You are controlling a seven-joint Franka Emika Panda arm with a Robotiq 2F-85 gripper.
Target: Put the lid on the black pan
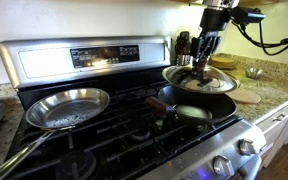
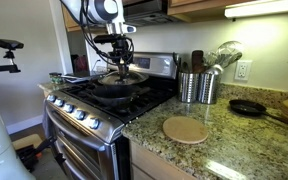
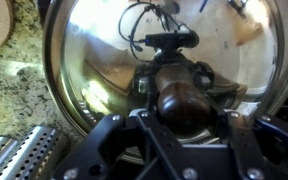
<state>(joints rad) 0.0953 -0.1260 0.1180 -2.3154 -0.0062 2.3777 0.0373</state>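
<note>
The silvery domed lid (image 1: 196, 75) hangs from my gripper (image 1: 202, 62) just over the far part of the black pan (image 1: 219, 103), which sits on the stove's right-hand burners with its stub handle (image 1: 156, 102) pointing left. Both also show in an exterior view, lid (image 2: 124, 75) above pan (image 2: 112, 91). In the wrist view the lid (image 3: 94, 60) fills the picture and my gripper (image 3: 184, 112) is shut on its dark knob (image 3: 184, 100). I cannot tell whether the lid's rim touches the pan.
A shiny steel pan (image 1: 69, 108) with a long handle sits on the left burners. A tan disc (image 2: 187, 129) and metal utensil holders (image 2: 196, 87) stand on the granite counter, with a small metal bowl (image 1: 254, 72) and another dark pan (image 2: 249, 107).
</note>
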